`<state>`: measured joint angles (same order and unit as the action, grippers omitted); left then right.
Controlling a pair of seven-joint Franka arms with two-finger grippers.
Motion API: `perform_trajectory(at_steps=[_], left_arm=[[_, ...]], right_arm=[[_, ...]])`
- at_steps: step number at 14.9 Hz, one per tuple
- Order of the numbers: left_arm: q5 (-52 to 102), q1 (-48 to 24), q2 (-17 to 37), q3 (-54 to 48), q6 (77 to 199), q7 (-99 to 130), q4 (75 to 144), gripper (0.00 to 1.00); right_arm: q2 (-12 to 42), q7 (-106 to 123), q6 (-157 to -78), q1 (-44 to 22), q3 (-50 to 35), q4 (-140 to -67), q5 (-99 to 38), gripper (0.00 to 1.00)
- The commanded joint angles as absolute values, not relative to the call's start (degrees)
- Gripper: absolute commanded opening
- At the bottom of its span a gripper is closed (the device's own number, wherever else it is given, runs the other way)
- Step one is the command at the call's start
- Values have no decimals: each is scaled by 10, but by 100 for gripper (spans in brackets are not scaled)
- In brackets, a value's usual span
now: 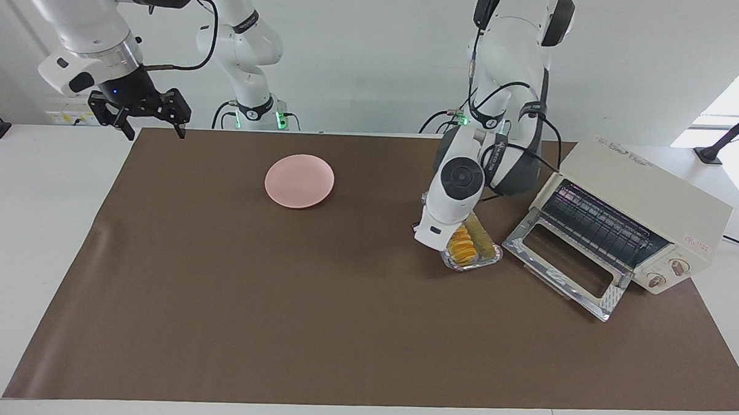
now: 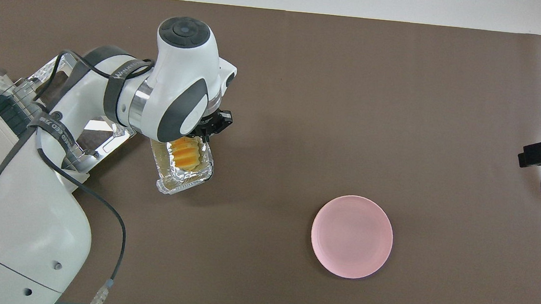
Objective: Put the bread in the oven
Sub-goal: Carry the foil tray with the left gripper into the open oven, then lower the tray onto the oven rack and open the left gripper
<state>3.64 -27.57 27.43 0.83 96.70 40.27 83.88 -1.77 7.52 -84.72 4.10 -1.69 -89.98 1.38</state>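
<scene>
Your left claw (image 2: 210, 126) is carrying the foil tray (image 2: 180, 182), its fingers pressed together on the rim. In the facing view the wrist hides the fingertips, so you see only the loaf's orange and yellow ridges showing beside it, with the tray's bare inside alongside. The tray is held up above the brown mat (image 1: 340, 329), just beside the oven (image 1: 646, 211). The oven's glass door (image 1: 567, 269) lies dropped open toward the tray, and the wire rack (image 1: 602, 228) shows inside. The pink plate (image 1: 300, 180) sits well apart from this claw, toward the right arm's end of the table. Your right claw (image 1: 153, 125) waits with fingers spread, raised over the middle of the mat's edge at that end.
</scene>
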Motion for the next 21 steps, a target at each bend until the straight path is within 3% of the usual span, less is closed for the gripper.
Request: perform_trajectory(at_steps=[1,7,14,17,21], left_arm=[[54,-257,275,36,936,410,779,0],[71,-227,309,176,940,410,737,0],[65,-134,309,185,905,408,752,0],[53,-133,309,185,872,407,756,0],[18,-141,287,186,871,405,820,0]], right_arm=[[-25,80,-846,49,-21,-907,21,100],[-25,80,-846,48,-21,-907,21,100],[-25,80,-846,48,-21,-907,21,100],[-25,80,-846,48,-21,-907,21,100],[-25,80,-846,48,-21,-907,21,100]])
